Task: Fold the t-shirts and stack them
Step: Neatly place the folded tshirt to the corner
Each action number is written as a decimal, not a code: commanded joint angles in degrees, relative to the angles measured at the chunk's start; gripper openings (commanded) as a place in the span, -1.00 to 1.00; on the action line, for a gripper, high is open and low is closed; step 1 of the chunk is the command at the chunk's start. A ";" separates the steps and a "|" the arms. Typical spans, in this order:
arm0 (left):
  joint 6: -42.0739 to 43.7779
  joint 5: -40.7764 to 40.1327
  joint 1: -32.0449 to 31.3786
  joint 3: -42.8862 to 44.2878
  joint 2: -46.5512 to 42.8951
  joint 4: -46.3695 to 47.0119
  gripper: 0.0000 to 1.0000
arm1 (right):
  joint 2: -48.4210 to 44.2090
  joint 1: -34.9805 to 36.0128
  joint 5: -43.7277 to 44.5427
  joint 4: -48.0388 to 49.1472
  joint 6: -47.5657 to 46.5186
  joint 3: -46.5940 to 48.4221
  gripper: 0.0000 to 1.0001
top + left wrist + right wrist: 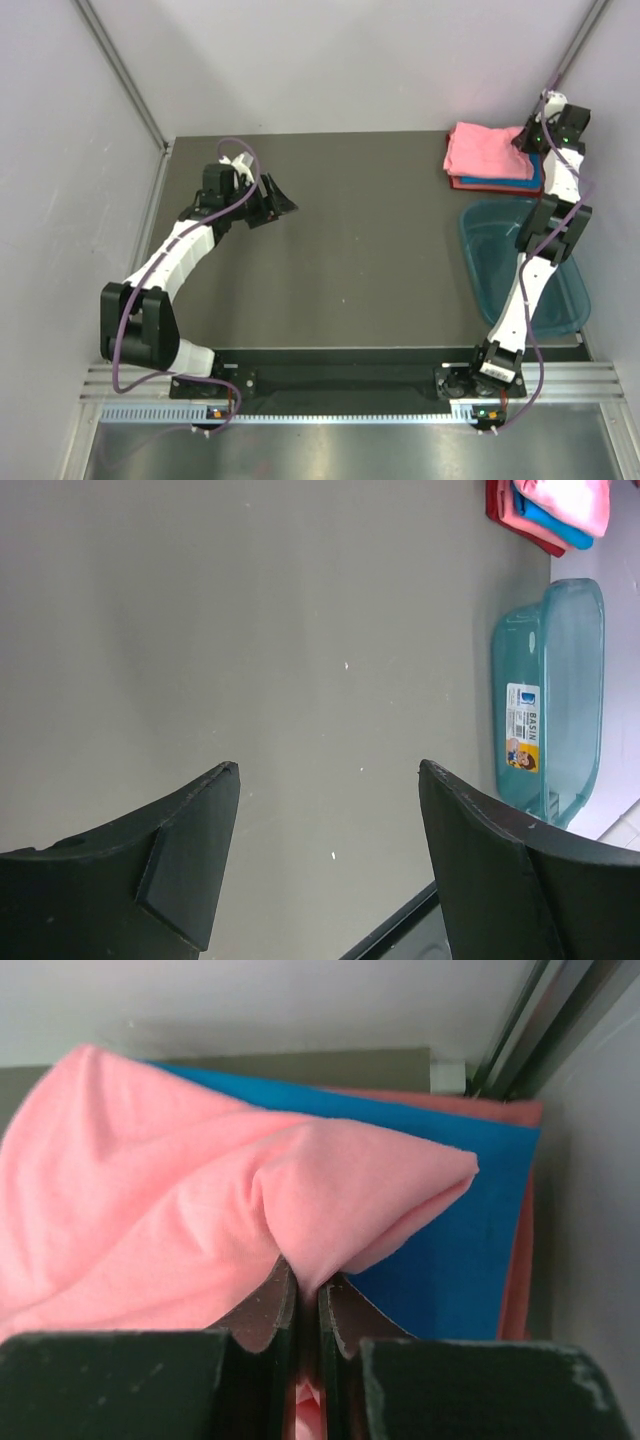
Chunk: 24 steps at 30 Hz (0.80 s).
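Pinching salmon-pink t-shirt fold, clamped tight: right gripper; cloth lies ahead atop blue t-shirt. Left gripper spread, empty, well apart.

Stack of four shirts in the far right corner of the table, tub just before it.
The top shirt lies on the second shirt, which lies on the third, and that on the bottom shirt; all three lower ones reach out past its edges. The tub sits along the table's right edge, just nearer than the stack. The right arm passes above the tub; the right gripper is at the stack's right side, jaws pinched on a fold of the top shirt. The left gripper hangs over the table left of centre, well apart from the stack.
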 commanded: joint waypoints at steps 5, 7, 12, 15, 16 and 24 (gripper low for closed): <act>0.14 1.30 -0.59 2.31 1.54 5.13 0.53 | -3.53 -0.49 0.04 10.15 2.09 3.63 -1.00; 0.22 1.04 -0.59 2.13 1.46 5.39 0.53 | -3.80 -0.49 0.30 10.15 1.82 3.63 -1.00; 0.23 1.47 -0.59 2.13 1.98 5.65 0.53 | -3.45 -1.45 1.53 9.45 2.08 3.63 -1.00; 0.05 1.74 -0.59 2.48 2.42 5.83 0.53 | -4.58 -1.80 3.38 6.64 0.86 2.67 -1.00; 0.05 1.83 -0.59 2.57 2.60 6.09 0.53 | -5.02 -1.89 3.82 6.54 0.59 1.35 -1.00; -0.65 2.88 -0.59 2.48 3.30 6.89 0.53 | -3.97 -2.59 3.73 8.39 3.13 1.17 -0.25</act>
